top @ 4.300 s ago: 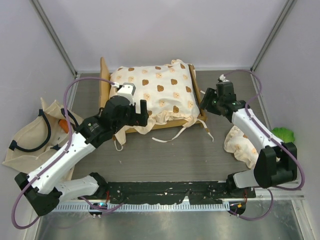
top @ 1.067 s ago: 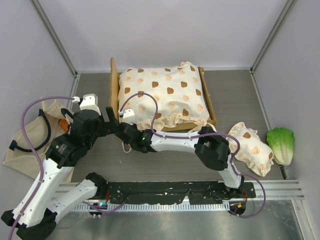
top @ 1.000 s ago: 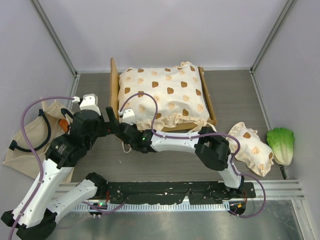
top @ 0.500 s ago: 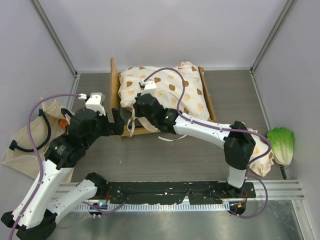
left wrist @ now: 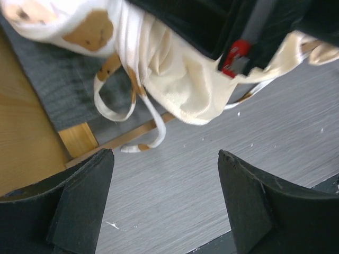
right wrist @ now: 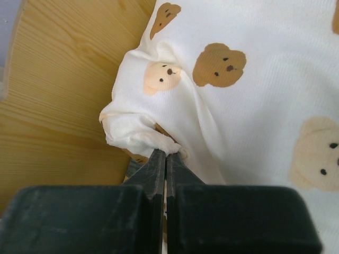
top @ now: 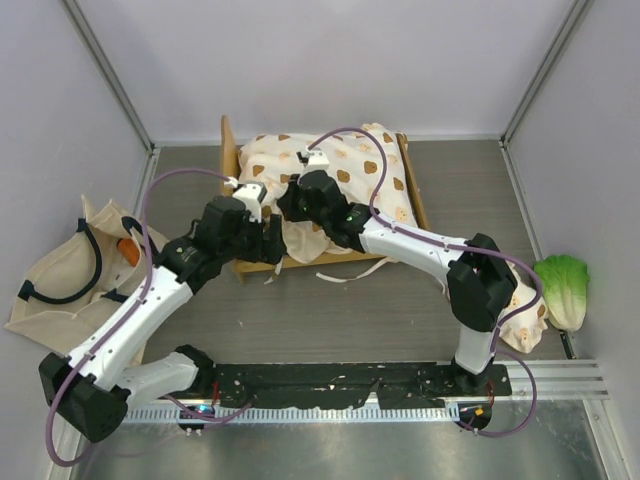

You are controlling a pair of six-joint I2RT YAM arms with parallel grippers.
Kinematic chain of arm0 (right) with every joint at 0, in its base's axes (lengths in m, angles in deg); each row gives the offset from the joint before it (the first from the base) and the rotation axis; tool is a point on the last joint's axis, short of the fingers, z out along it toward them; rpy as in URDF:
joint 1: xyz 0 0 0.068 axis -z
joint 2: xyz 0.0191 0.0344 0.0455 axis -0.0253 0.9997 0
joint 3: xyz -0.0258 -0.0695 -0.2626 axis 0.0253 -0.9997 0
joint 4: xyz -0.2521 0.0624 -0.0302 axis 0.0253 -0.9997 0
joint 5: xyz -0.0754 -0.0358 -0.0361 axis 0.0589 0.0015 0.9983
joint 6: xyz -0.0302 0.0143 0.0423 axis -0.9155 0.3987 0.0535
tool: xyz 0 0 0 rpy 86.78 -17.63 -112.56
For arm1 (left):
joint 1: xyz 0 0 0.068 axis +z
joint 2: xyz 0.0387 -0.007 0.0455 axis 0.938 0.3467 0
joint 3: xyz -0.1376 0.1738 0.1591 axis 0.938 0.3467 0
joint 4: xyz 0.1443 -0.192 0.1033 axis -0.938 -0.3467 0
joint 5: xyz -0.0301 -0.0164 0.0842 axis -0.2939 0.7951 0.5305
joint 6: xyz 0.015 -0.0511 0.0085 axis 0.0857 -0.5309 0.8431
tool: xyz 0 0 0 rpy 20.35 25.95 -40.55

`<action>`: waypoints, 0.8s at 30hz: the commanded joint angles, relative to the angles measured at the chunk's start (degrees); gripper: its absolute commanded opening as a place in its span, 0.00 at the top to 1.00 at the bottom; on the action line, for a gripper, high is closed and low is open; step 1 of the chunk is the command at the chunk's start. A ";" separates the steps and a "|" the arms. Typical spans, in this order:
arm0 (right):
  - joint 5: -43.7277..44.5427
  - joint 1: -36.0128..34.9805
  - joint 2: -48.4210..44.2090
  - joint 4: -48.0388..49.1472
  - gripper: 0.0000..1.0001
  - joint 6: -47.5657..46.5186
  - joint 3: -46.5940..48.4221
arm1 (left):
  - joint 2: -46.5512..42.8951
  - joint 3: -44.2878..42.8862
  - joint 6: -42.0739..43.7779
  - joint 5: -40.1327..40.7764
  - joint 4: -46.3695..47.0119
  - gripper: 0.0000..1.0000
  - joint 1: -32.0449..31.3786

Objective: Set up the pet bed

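The pet bed (top: 228, 150), a light-wood frame with a scalloped headboard at its left end, stands at the far middle of the grey, wood-grained counter (top: 400, 320). It holds a soft cream cushion (top: 385, 185) printed with brown and tan bear faces. The cushion lies rumpled in the frame, its frilled edge spilling over the near rail. Thin cream ties (left wrist: 114, 106) hang in loops off its near-left corner, where a patch of the bed's textured grey fabric base (left wrist: 58, 98) lies bare. The right fingers (right wrist: 156, 169), reaching across from the right, are pressed tight together on a bunched corner of the cushion, beside the smooth, grained headboard (right wrist: 53, 79). The left fingers (left wrist: 79, 203) are spread wide with nothing between them, over the counter in front of the bed's near-left corner. Well to the left lies a limp beige tote bag (top: 50, 300) with looping black handles; something orange (top: 128, 249) shows at its mouth, too small to name. On the right, partly hidden by the right arm, rests a small pillow (top: 522, 318) in the same bear print, and just beyond it lies a ruffled green lettuce toy (top: 562, 290).
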 commanded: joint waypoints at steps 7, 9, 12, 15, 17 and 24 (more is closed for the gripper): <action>-3.48 2.19 -1.79 3.42 0.99 0.60 -1.88 | 3.71 7.51 -4.02 2.69 14.72 0.22 -0.20; -3.57 2.28 -1.79 3.68 0.99 0.68 -2.14 | 4.50 8.39 -3.85 3.05 16.75 0.26 -0.11; -3.84 2.45 -1.70 3.86 0.99 0.95 -2.14 | 7.38 8.84 -3.67 3.05 20.00 0.25 -0.11; -4.01 2.80 -1.70 4.12 0.99 1.12 -2.14 | 10.55 8.40 -3.06 3.05 21.67 0.19 -0.11; -4.27 2.80 -1.96 4.12 0.99 1.47 -2.31 | 11.61 9.01 -3.06 3.58 23.52 0.18 -0.11; -4.45 2.98 -2.49 4.91 0.99 1.83 -3.02 | 16.62 10.68 -2.18 5.25 29.41 0.14 -0.11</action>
